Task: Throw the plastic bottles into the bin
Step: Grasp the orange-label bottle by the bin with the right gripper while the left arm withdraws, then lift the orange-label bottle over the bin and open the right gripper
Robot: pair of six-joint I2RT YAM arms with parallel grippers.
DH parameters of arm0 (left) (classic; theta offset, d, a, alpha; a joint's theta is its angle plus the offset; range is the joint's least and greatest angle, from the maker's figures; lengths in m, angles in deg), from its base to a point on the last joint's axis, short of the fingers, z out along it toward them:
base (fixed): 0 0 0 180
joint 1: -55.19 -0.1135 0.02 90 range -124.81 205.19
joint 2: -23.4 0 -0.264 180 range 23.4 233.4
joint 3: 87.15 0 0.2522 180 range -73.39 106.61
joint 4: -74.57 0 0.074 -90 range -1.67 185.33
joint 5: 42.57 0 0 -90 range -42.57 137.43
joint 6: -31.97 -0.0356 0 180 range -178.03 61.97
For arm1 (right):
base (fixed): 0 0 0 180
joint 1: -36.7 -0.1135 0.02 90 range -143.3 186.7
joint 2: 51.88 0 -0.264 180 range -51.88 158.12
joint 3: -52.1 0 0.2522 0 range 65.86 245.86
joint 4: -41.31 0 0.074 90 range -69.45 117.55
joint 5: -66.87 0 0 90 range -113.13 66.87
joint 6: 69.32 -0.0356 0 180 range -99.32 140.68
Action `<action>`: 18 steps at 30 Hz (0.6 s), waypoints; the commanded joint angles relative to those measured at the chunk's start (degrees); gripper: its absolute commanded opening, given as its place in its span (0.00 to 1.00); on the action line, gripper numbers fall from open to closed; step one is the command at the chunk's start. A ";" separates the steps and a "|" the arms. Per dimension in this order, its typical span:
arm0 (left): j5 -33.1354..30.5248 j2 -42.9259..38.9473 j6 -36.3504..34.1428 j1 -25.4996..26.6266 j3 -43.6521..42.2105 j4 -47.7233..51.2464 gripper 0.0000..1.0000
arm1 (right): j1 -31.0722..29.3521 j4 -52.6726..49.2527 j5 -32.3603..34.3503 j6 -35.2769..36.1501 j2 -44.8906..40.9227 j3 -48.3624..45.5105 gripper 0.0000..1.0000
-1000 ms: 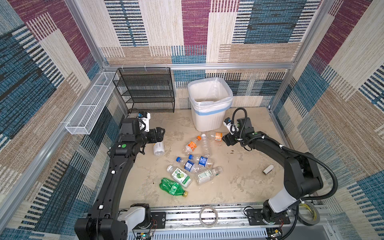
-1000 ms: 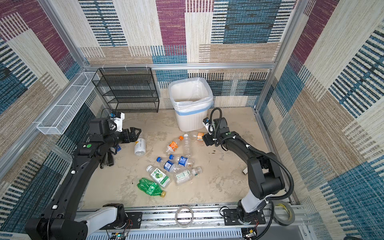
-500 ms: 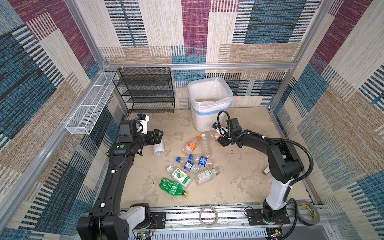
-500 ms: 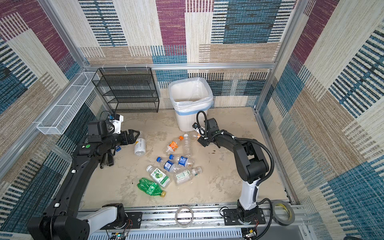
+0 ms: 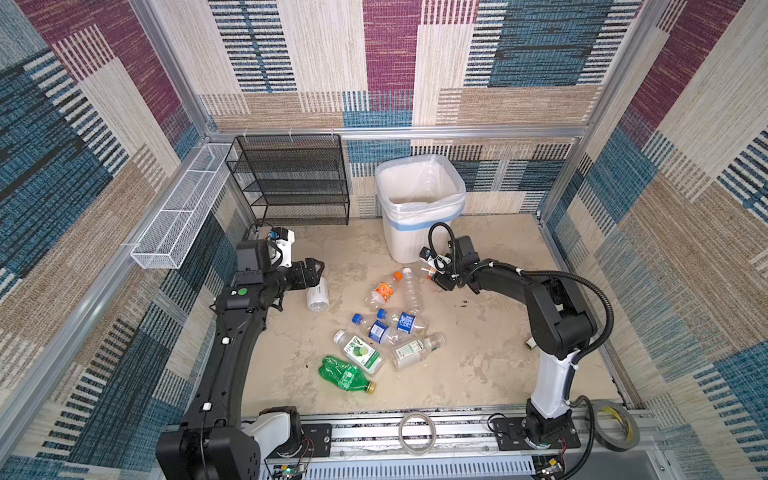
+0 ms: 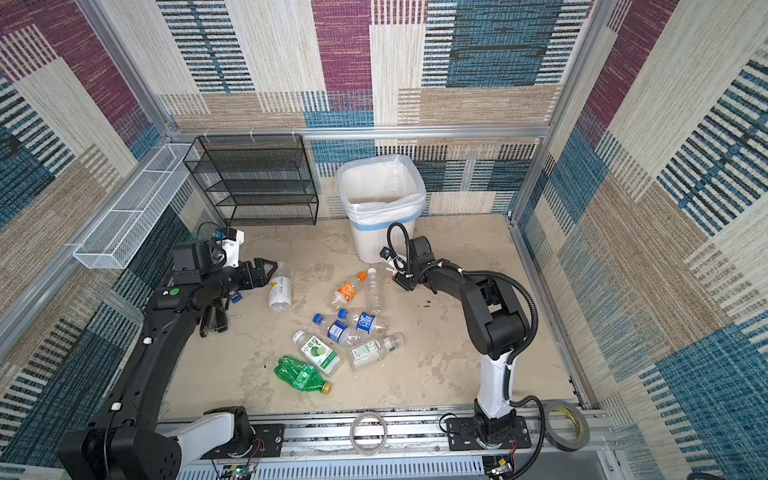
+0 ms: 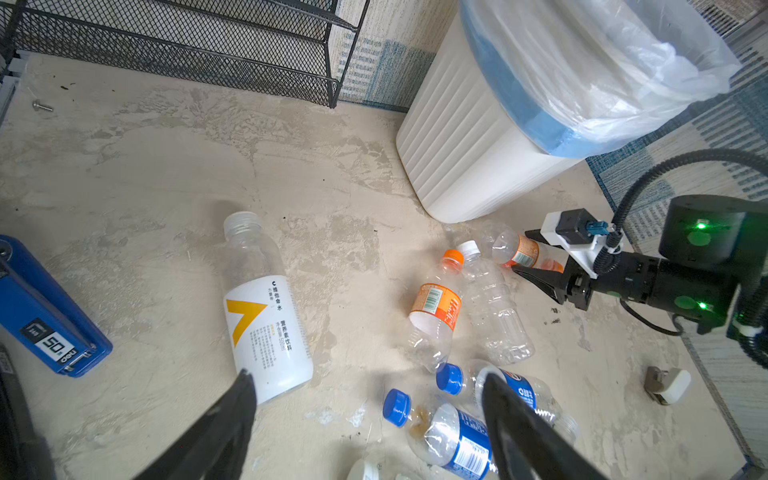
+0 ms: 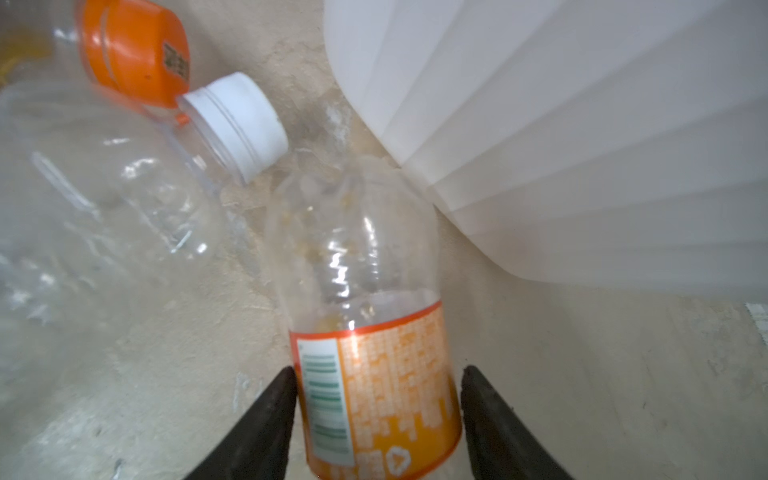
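Farthest from the bin (image 5: 399, 237), nearest the arm bases, the crushed green bottle (image 5: 343, 372) lies on its side. A little closer to the bin, a heap of labelled bottles (image 5: 380, 331) lies flat, bottle touching bottle.

Closer again, off to the left of the bin's front, the left claw (image 7: 368, 376) hangs with its fingers spread wide and nothing between them. In the left wrist view one fingertip (image 7: 245, 386) overlaps the base end of the white-labelled bottle (image 7: 266, 328); whether it touches cannot be told. That bottle lies flat, well apart from the bin. Between it and the bin's front, an orange-capped bottle (image 5: 384, 291) and a clear white-capped bottle (image 5: 411, 291) lie side by side, touching.

At the bin's foot, the right claw (image 8: 378, 370) sits low, its fingers (image 8: 266, 415) half spread, one on either side of the orange-labelled bottle (image 8: 365, 257), over its label. One finger meets the label's edge and the other is tight beside it. Whether the claw truly pinches the bottle cannot be told. This bottle lies on the floor, its clear end just beside the bin's ribbed wall.
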 commanded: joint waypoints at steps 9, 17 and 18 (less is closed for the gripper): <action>1.76 0.35 0.25 -0.40 -0.31 -1.12 0.85 | -0.14 1.50 -1.25 -2.59 0.41 -0.80 0.54; 2.68 0.06 0.71 -0.66 -0.66 -1.88 0.85 | -0.38 0.35 -3.79 -10.26 -7.95 -5.18 0.43; 3.07 0.58 0.86 -0.74 -0.58 -2.03 0.85 | -0.40 1.57 -4.11 -11.65 -10.18 -7.14 0.42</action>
